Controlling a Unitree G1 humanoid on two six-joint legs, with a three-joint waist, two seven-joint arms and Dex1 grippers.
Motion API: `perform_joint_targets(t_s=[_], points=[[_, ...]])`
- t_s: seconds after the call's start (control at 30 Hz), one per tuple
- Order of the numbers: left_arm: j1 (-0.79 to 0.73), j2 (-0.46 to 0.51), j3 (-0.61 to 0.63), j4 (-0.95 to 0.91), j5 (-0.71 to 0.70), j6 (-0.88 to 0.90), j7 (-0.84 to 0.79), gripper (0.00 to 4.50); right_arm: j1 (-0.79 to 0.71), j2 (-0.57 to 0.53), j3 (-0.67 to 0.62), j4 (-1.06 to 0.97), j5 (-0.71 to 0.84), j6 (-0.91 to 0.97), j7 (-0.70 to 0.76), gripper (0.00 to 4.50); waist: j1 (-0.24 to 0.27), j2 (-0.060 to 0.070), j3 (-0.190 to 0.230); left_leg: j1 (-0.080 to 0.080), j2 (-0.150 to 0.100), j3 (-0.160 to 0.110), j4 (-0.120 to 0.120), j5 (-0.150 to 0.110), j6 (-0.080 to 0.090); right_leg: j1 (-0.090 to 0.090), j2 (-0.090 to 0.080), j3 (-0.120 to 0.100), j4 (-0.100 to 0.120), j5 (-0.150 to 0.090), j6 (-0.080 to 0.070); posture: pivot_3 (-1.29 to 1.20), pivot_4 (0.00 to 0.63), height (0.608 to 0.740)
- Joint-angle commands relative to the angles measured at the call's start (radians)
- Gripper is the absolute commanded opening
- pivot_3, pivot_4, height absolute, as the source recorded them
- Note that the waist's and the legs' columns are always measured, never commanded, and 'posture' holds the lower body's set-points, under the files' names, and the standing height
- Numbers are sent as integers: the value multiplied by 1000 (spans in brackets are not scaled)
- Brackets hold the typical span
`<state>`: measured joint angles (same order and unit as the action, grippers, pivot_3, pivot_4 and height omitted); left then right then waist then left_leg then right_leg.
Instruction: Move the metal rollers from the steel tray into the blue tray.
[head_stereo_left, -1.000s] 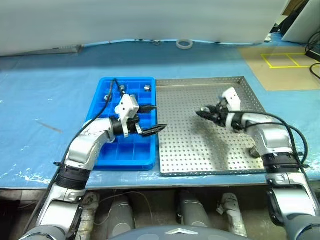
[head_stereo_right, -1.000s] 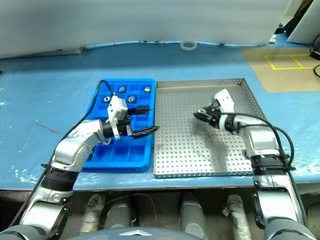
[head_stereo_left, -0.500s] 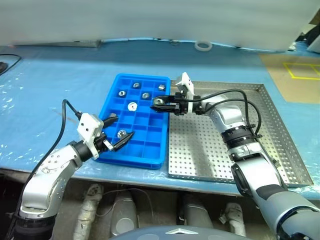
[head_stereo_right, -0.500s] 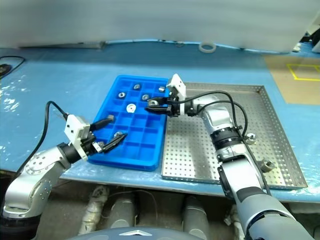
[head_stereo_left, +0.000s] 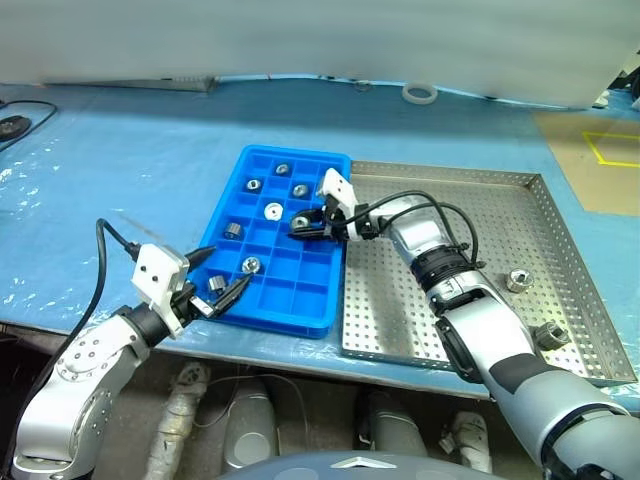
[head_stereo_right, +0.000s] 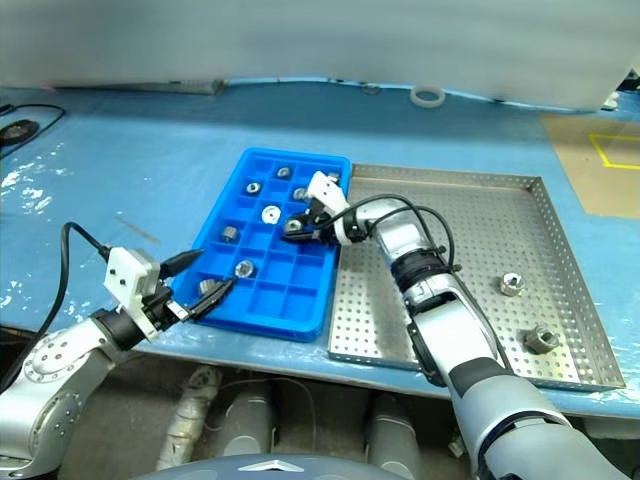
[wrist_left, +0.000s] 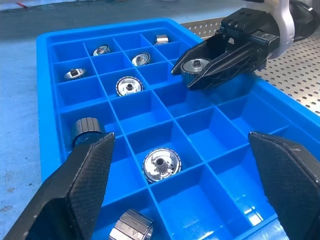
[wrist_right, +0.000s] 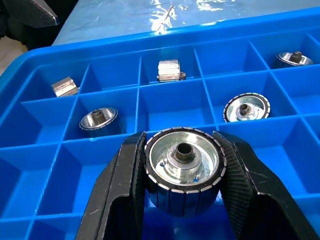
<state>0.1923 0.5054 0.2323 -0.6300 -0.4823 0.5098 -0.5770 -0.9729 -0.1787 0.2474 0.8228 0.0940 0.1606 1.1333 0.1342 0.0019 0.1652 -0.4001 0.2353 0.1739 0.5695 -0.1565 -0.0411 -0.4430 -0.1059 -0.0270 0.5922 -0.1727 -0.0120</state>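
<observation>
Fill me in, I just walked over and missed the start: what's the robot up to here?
It is moving metal rollers from the steel tray to the blue tray. The right pincer is shut on a metal roller above the blue tray's compartments, several of which already hold rollers. The left pincer is open and empty at the blue tray's near edge. Two rollers lie in the steel tray.

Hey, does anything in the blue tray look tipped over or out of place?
Mostly tidy. In the blue tray, most metal rollers sit hole-up, but two rollers near the left edge and one in the far row lie on their sides, ribbed wall up.
</observation>
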Motion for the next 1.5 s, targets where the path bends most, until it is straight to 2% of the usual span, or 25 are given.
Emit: perform_joint_targets(t_s=[0.03,0.2,0.4,0.5,0.67,0.9,0.97,1.17,1.3,1.5], points=[[-16,12,3,-21,-9,-13,2,4500,-11,12,-12,-15,-4,-9,-2,1653,0,0,0,0,0,0,0,0,0,0,0,0,0,0,0,301,150,740],[-51,10,-31,11,-2,-15,-7,4500,12,22,-8,-35,-27,-2,-38,1653,-3,0,0,0,1,0,0,0,-1,0,1,0,0,0,0,259,150,740],[-141,2,-92,78,-16,-22,-46,4500,24,-12,-42,-54,-41,-1,-110,3660,-4,0,0,1,1,0,0,1,-1,0,2,1,1,0,0,156,150,740],[-194,0,-131,128,-10,-32,-76,4500,36,-44,-73,-90,-27,22,-142,3660,-6,0,0,1,0,0,1,1,-2,0,1,2,3,0,0,83,150,740],[-364,-13,-209,294,3,-70,-167,4500,127,-161,-143,-237,-11,96,-199,3660,-18,0,0,4,-1,1,2,3,-5,-1,1,4,10,0,0,-61,150,740],[-557,-63,-308,513,30,-131,-295,4500,302,-298,-270,-504,37,259,-302,3660,-96,0,0,8,-1,2,3,4,-6,-1,6,9,13,0,0,-296,150,740],[-609,-82,-339,580,41,-152,-345,4500,355,-333,-335,-562,29,311,-388,3660,-120,0,0,9,1,2,3,4,-7,-1,10,12,13,0,0,-359,150,740],[-690,-124,-380,695,62,-194,-430,4500,468,-374,-432,-705,36,426,-527,3660,-176,0,0,13,2,5,2,4,-7,-2,15,18,12,0,0,-452,150,740],[-715,-143,-388,733,75,-211,-454,4500,531,-389,-438,-768,45,495,-554,3660,-203,0,0,13,3,6,3,4,-7,-3,16,19,12,-4,6,-486,150,740],[-722,-157,-388,750,87,-219,-468,4500,599,-420,-410,-796,33,566,-556,3660,-225,0,0,12,2,6,4,3,-7,-3,16,20,12,-5,7,-493,150,740]])
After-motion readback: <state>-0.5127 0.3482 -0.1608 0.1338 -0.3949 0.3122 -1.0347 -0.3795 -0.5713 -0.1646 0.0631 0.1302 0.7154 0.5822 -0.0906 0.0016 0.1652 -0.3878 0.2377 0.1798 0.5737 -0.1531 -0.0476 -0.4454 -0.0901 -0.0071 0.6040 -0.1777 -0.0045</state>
